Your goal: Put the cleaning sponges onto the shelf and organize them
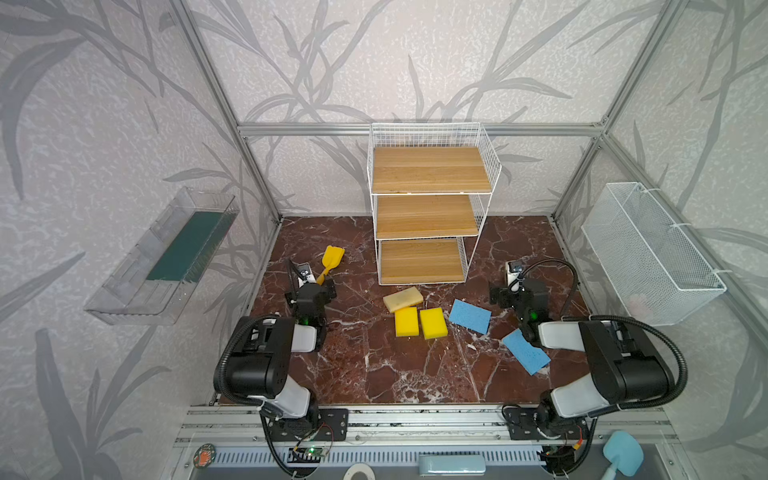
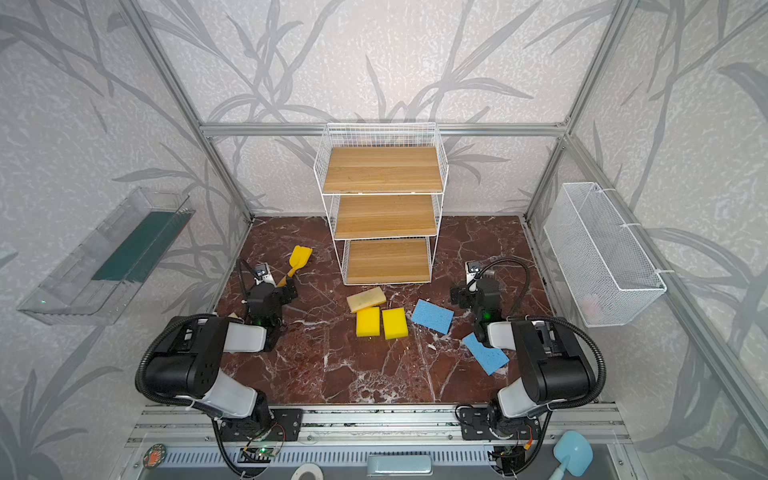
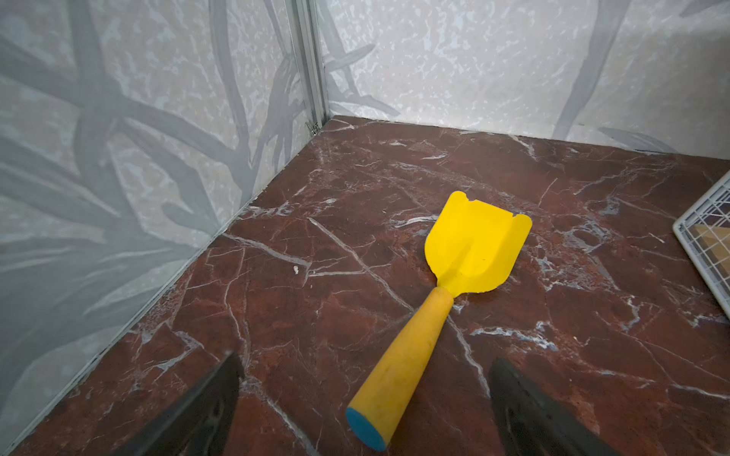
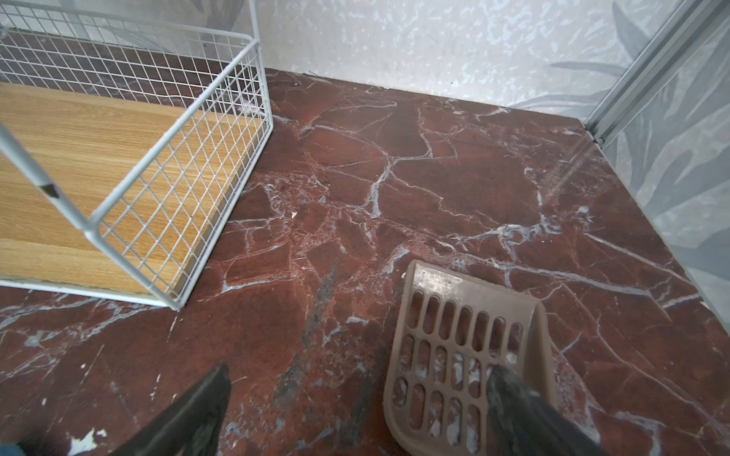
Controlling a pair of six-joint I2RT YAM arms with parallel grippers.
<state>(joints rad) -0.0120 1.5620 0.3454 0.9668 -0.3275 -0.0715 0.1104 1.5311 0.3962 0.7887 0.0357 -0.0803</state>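
Nearest, a light-blue sponge (image 1: 527, 352) lies partly under the right arm. Both arms sit folded at the sides, the left gripper (image 3: 365, 361) spread wide over a toy shovel (image 3: 474, 244) and the right gripper (image 4: 357, 371) equally spread over a slotted scoop (image 4: 462, 355), neither grasping anything; likely a parked pose. Mid-table, a second blue sponge (image 1: 470, 316), a yellow sponge (image 1: 406, 321), another yellow sponge (image 1: 433, 323) just beside it, and a beige-faced sponge (image 1: 402, 299) lie loose near the open front of the shelf (image 1: 428, 170), whose boards are all bare.
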